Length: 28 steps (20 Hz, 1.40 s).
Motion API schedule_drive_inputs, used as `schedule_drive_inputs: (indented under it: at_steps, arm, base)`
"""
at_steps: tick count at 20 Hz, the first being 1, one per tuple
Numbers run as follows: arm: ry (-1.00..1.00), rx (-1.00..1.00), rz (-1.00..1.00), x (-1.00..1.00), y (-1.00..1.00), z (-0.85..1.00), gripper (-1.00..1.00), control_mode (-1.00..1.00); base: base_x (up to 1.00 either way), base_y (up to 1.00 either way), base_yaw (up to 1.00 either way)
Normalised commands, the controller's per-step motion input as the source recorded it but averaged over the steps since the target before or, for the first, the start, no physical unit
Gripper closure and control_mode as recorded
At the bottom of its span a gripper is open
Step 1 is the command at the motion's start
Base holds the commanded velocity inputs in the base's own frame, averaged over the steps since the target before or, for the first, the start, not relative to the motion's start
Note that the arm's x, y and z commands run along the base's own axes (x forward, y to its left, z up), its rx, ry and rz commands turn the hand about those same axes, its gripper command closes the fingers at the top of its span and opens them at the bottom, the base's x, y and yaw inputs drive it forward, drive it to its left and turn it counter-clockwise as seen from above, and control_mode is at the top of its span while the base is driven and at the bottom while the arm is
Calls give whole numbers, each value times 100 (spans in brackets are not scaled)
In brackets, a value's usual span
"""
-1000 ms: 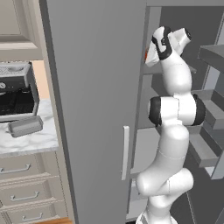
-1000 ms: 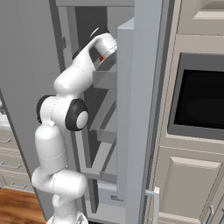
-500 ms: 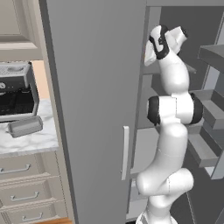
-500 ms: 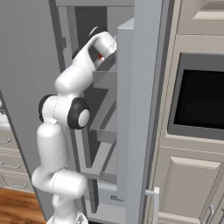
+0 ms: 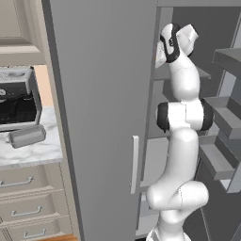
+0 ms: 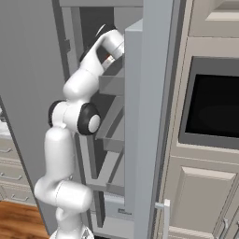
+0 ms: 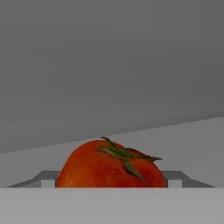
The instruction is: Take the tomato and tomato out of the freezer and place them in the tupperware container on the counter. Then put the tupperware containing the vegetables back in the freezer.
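Barely anything has shifted since the earlier frames: the white arm leans a touch deeper into the tall grey freezer, wrist tucked a little further behind the door edge, base unmoved.

Going left to right in the left base view: the boxy silver-black coffee machine sits on the white marble counter, and just in front of it lies the small shallow grey tupperware container, with nothing visible in it. Next comes the broad open freezer door with its slim pale handle, then the arm reaching up into the upper shelves.

In the hand view, the bright red tomato with a green stem top sits dead centre and very close, held between the gripper's fingers. It looks plump, smooth and glossy, slightly orange on its upper left, stem leaves splayed to the right. The end effector's fingertips can be made out on both sides of it, so from these pictures one can tell that the jaws are pinching the fruit.

What could go wrong? A round, slick tomato is likely to roll or squirt sideways if the fingers hold it off-centre, perhaps toward the back of the shelf. Squeezing too hard could bruse it; too lightly and it may drop on the way out. The withdrawal looks tight too: the wrist sits close to the door edge and the shelf above, so a careless pull might clip either.
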Motion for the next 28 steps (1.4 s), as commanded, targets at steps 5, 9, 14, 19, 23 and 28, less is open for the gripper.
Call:
schedule_drive_inputs:
  at_steps: [5,9,14,19,23,28]
  arm:
    - [-8,0,0,-51,1,-2,100,-100]
    - [-17,0,0,-76,0,0,100,-100]
    - [-11,-4,-1,-69,3,-3,100,-100]
    - [-6,-23,-4,-51,14,0,100,-100]
    - [-3,-26,-5,-56,6,0,100,-100]
    - [-7,-13,-6,-86,0,-1,100,-100]
  base:
    - [0,0,0]
    - [0,0,0]
    - [0,0,0]
    - [0,0,0]
    - [0,0,0]
    - [0,0,0]
